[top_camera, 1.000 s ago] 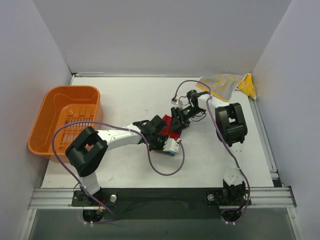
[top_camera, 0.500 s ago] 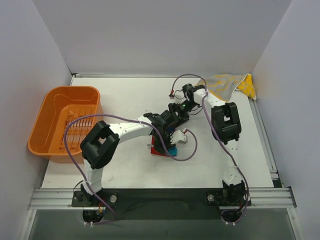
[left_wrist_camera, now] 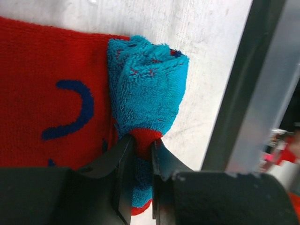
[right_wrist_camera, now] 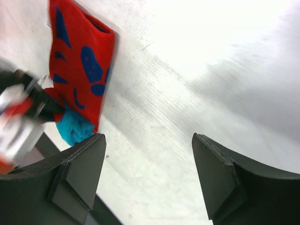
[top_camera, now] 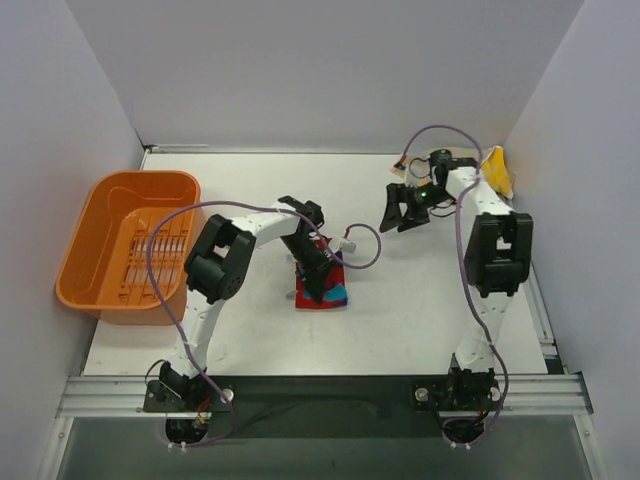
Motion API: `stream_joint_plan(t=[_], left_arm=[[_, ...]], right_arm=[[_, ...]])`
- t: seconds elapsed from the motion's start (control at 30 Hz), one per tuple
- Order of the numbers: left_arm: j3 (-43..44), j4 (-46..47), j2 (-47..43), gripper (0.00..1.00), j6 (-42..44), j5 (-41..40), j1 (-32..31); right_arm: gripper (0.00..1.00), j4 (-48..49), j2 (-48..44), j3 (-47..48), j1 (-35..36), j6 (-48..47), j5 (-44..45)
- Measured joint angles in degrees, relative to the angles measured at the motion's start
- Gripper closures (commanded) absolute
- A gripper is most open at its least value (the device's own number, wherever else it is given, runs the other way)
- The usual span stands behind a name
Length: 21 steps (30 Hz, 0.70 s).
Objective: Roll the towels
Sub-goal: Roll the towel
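Observation:
The red and turquoise towel (top_camera: 330, 296) lies flat on the table's middle, its turquoise end (left_wrist_camera: 147, 84) bunched into a short roll beside the flat red part (left_wrist_camera: 47, 93). My left gripper (top_camera: 314, 268) is shut on that roll, and the left wrist view shows its fingers (left_wrist_camera: 123, 154) pinching the red and turquoise cloth. My right gripper (top_camera: 402, 210) hangs open and holds nothing, well to the back right of this towel (right_wrist_camera: 79, 65). Its fingertips (right_wrist_camera: 99, 138) stand wide apart over bare table. Parts of the yellow towel (top_camera: 497, 170) show on both sides of the right arm.
An orange plastic tub (top_camera: 140, 178) stands at the left edge of the table. Purple cables loop from both arms over the table. White walls close in the back and both sides. A metal rail (top_camera: 320, 392) runs along the near edge.
The right gripper let go of the red and turquoise towel, opened wide and drew back to the back right. The left arm swung round while keeping its grip on the roll.

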Motion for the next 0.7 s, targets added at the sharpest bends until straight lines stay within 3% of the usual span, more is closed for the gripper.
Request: stream_joint_plan(t=[0.13,0.33,0.53,0.7], left_arm=[[6.1,-7.5,6.4,0.74,0.4,5.2,2.3],[10.2,-15.2,11.9,0.71,1.4,9.2,4.3],[15.3,-21.1,16.4,0.69,2.0,10.3,4.8],[18.5,-24.3,18.9,0.69,2.0,10.5,5.0]], right_arm=[[0.22,0.4,-12.6,-7.3,-4.3,-3.8,-1.5],[0.25,-0.1,-35.3,-21.8,0.2,-10.6,-3.2],[0.27,-1.0,-45.7,-28.8,10.6,-15.8,-1.4],[0.27,3.1,-47.9,-33.8,25.4,-18.8,5.9]])
